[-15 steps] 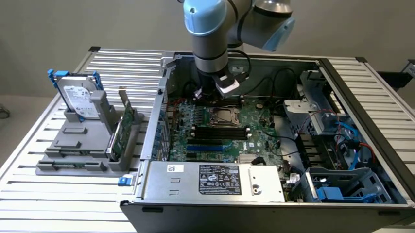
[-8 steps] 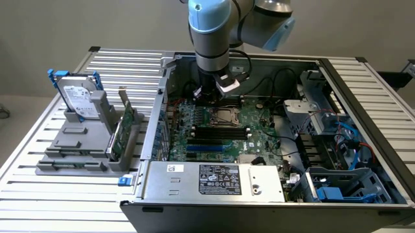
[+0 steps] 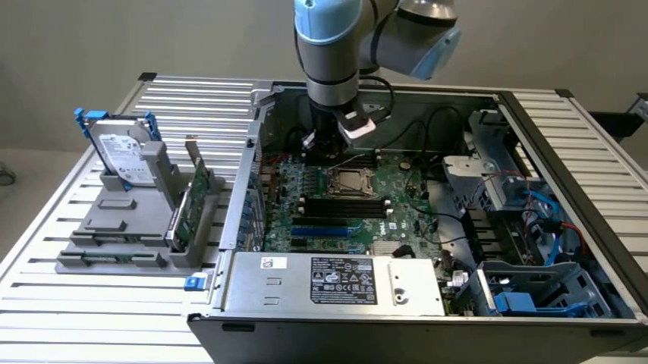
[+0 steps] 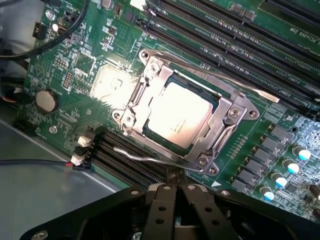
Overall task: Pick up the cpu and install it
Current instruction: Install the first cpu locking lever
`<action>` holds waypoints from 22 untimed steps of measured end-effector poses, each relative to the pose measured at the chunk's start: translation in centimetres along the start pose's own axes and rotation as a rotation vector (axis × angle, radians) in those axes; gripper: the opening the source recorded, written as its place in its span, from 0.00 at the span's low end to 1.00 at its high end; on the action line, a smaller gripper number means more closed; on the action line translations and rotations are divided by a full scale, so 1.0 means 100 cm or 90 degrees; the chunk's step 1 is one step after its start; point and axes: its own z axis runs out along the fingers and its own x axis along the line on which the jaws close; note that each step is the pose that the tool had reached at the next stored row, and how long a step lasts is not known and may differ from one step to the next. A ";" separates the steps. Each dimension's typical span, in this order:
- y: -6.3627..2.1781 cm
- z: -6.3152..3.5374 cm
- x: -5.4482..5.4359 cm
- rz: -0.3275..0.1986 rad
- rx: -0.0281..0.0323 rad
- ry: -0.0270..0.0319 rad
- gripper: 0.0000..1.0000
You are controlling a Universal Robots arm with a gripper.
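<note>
Jaws pressed together on nothing, the gripper hangs just off one edge of the socket frame (its black body hides the board beneath). One cpu, a flat silvery square whose print is lost in glare, lies seated inside that single frame, mid-motherboard.

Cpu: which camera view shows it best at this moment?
The wrist view: the cpu lies close up in its socket frame, its silvery top plain. The exterior view shows the cpu as a small square on the green board, below the arm.
</note>
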 end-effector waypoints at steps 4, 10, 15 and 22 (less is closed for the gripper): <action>-0.0023 -0.0035 0.002 0.000 0.0002 -0.0007 0.11; -0.0093 -0.0034 0.003 0.002 0.0047 -0.0096 0.11; -0.0115 -0.0125 0.004 0.003 0.0059 -0.0137 0.11; -0.0125 -0.0154 0.003 0.000 -0.0188 -0.0266 0.11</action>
